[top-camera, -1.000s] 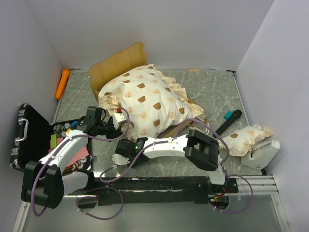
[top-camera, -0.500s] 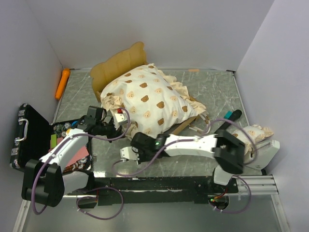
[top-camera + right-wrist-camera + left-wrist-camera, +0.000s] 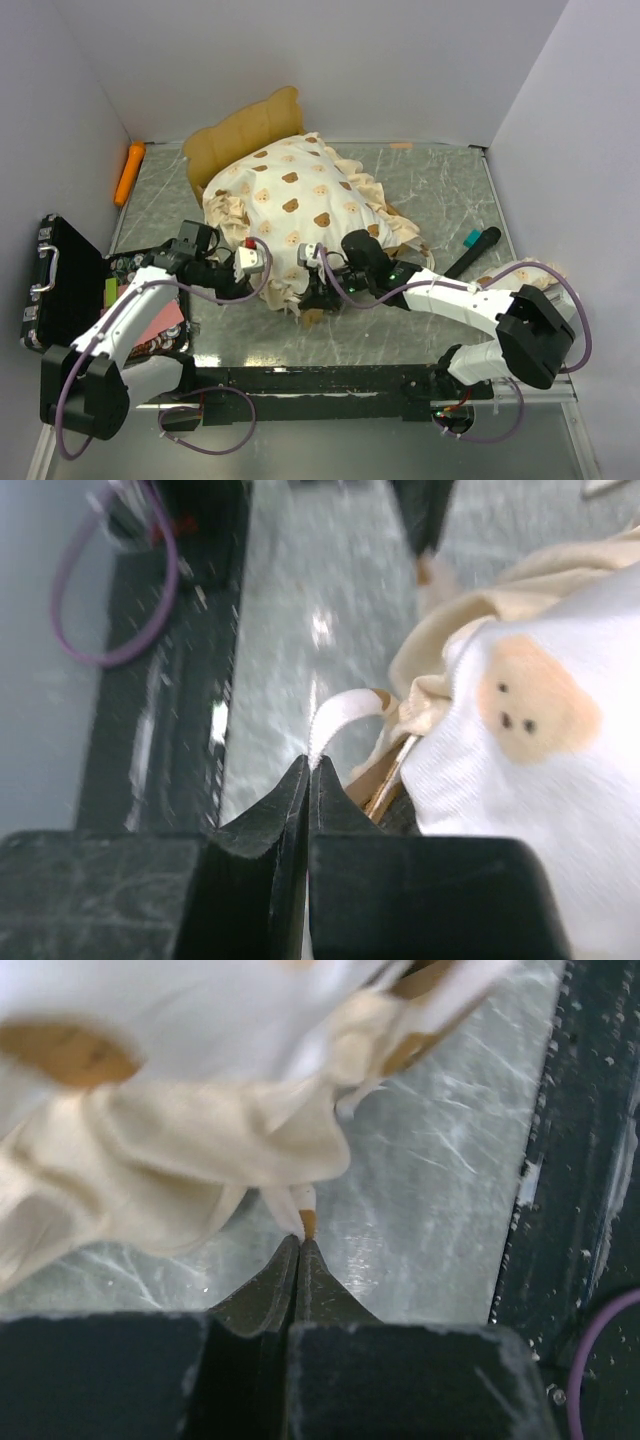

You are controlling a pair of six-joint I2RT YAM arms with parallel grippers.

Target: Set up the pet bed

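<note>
Both arms reach low to the cream bear-print ruffled mattress (image 3: 300, 205). The left gripper (image 3: 300, 1244) pinches a white strap at its near edge, and the right gripper (image 3: 308, 766) pinches a white strap (image 3: 336, 714).

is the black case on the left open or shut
Open: the black case has its two halves spread apart, with coloured items showing in the right half.
</note>
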